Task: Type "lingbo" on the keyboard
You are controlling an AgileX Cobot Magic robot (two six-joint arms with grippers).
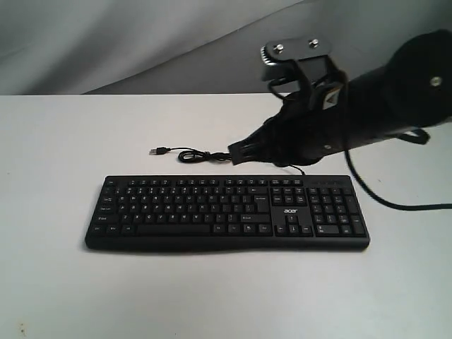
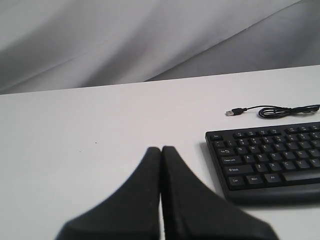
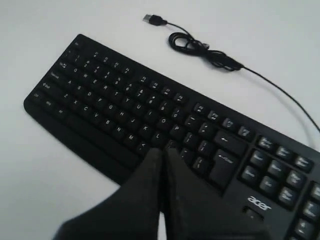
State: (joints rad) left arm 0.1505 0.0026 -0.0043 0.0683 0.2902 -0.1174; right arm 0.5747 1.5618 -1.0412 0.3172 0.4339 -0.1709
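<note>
keyboard [image 1: 226, 212]: lying flat on the white tabletop [image 1: 56, 141], number pad sitting at its right end
right fingers [image 3: 154, 165]: pressing tight together and gripping nothing, hanging over the keyboard's letter keys, right of its middle; they're not touching any key tbh
left fingers [image 2: 153, 165]: also squeezing closed with nothing in them, hovering over bare tabletop off the keyboard's left end
USB cable [image 1: 191, 155]: trailing loosely behind the keyboard's back edge, plug lying free
</note>
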